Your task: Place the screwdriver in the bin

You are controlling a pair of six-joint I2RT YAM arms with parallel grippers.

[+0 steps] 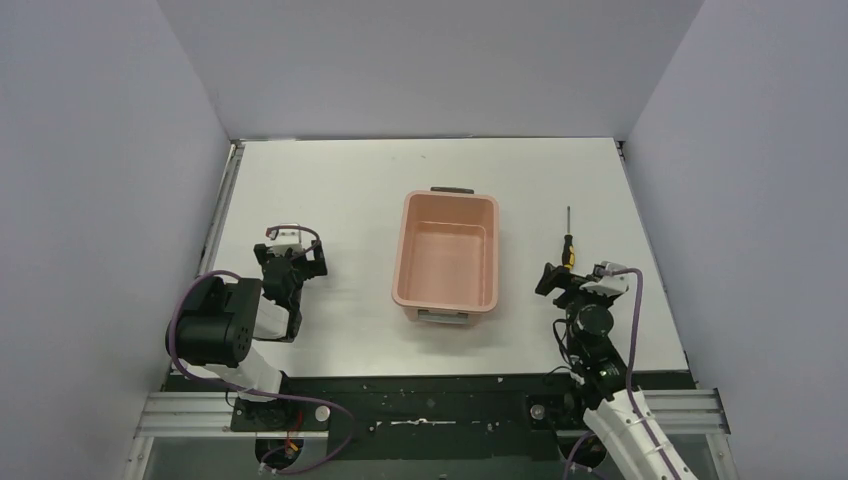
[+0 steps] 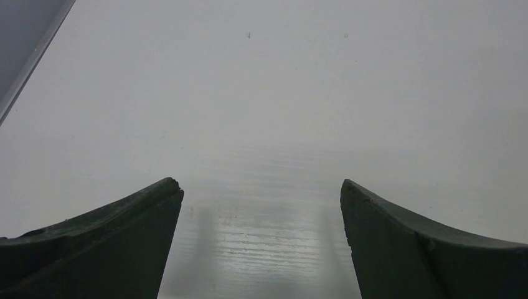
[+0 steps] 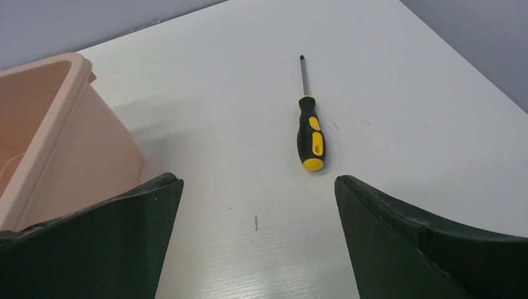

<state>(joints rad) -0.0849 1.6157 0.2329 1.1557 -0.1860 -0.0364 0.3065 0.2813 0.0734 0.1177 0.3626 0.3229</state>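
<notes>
Screwdriver [image 3: 311,133] lies flat on the table, right of the bin [image 1: 447,252], shaft pointing away. Right gripper [image 3: 258,240] is spread wide, empty, just short of the handle. Likely light, rigid; grasp across the grippy handle.

Robot lab cell: white table [image 1: 340,190] w/ grey walls [image 1: 100,150], alu rail [image 1: 190,412] at front.

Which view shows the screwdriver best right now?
Right wrist: the screwdriver lies whole and large ahead of the open fingers. The top view shows it small, right of the bin. The left wrist shows only table.
</notes>
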